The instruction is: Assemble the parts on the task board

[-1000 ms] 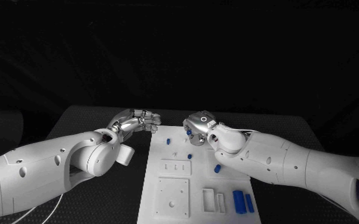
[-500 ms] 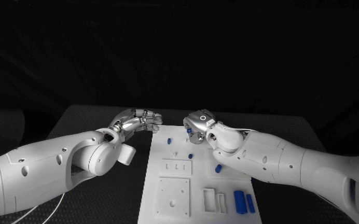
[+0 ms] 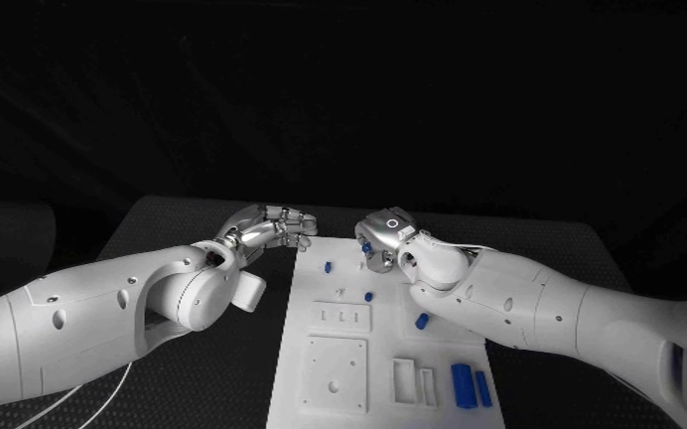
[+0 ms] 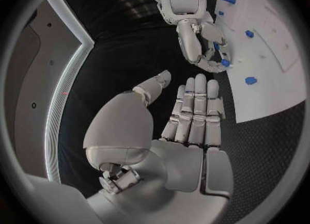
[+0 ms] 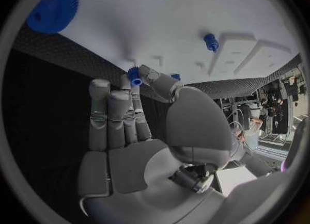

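Pinching what seems a small blue part (image 5: 134,75), right hand (image 3: 384,241), over task board (image 3: 333,350).

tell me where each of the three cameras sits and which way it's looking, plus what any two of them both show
Head view: from the robot's head, looking down at the task board; both white arms enter, left hand and right hand at the board's far end.
Left wrist view: behind the left hand, facing the right hand and the board's edge.
Right wrist view: behind the right hand, facing the board; its fingertips pinch a small blue part.
Shared: the head and left wrist views both show the right hand and board.
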